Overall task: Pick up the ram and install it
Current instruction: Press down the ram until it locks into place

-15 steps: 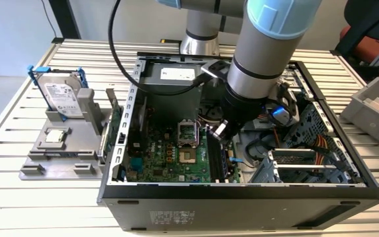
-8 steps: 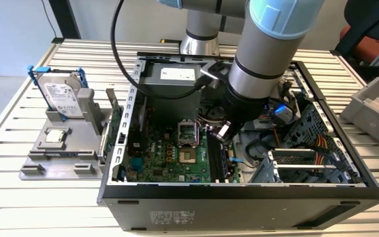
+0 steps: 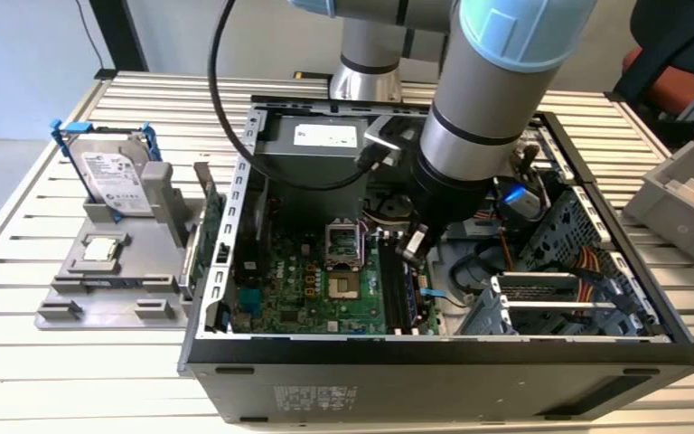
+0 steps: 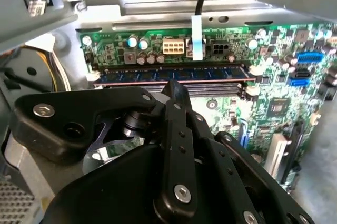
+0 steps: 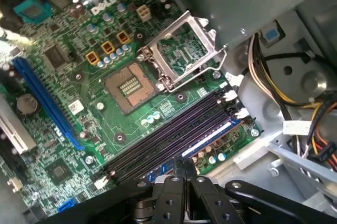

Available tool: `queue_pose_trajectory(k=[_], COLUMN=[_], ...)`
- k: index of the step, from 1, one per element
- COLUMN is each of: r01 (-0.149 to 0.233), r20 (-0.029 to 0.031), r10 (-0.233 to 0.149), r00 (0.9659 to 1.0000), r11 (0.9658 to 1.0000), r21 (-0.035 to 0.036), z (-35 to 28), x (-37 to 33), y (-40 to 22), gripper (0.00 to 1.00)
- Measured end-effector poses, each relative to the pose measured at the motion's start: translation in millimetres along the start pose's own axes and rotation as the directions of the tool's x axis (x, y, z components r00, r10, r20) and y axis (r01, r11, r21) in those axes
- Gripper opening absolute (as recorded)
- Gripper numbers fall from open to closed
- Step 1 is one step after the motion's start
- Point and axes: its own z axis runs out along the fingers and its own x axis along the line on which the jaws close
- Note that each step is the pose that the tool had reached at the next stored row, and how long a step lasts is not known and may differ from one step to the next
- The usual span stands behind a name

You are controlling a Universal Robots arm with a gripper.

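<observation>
The ram (image 4: 210,74) is a long dark stick with blue chips. It stands in the memory slot nearest the edge of the green motherboard (image 4: 274,103), and shows as a bluish strip (image 5: 210,139) in the first wrist view. My gripper (image 3: 414,246) reaches down into the open computer case (image 3: 444,357) over the black memory slots (image 3: 398,289). Its black fingers are shut together (image 5: 183,163). The tip (image 4: 175,88) is at the ram's upper edge near its middle, touching or just above it. I cannot tell which.
The open processor socket (image 5: 131,84) lies beside the slots. Cable bundles (image 5: 310,124) and a metal drive cage (image 3: 564,271) crowd the slot side. Left of the case stand a green card (image 3: 209,235), a hard drive (image 3: 112,176) and a grey tray with a chip (image 3: 104,249).
</observation>
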Motion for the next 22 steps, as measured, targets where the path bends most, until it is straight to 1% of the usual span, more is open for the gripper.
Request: queue_pose_trajectory(k=[2, 4, 7, 9, 14, 17, 20, 22], r01=[0.036, 0.072, 0.125, 0.158, 0.234, 0.275, 0.315, 0.343], r20=[-0.0016, -0.0029, -0.0049, -0.0061, -0.0088, -0.0103, -0.0117, -0.0127], r10=[-0.036, -0.072, -0.125, -0.158, -0.234, -0.275, -0.315, -0.343], r00=[0.9993, 0.9974, 0.9922, 0.9874, 0.9723, 0.9613, 0.9489, 0.9392], r11=[0.9993, 0.9974, 0.9922, 0.9874, 0.9723, 0.9613, 0.9489, 0.9393], r21=[-0.0008, -0.0016, -0.0030, -0.0039, -0.0062, -0.0075, -0.0089, -0.0099], z=[0.0, 0.0, 0.0, 0.0, 0.0, 0.0, -0.1, -0.1], x=[0.0, 0.0, 0.0, 0.0, -0.1, -0.3, -0.7, -0.8], y=[0.0, 0.0, 0.0, 0.0, -0.2, -0.5, -1.1, -1.3], gripper=[0.00, 0.00, 0.00, 0.00, 0.00, 0.00, 0.00, 0.00])
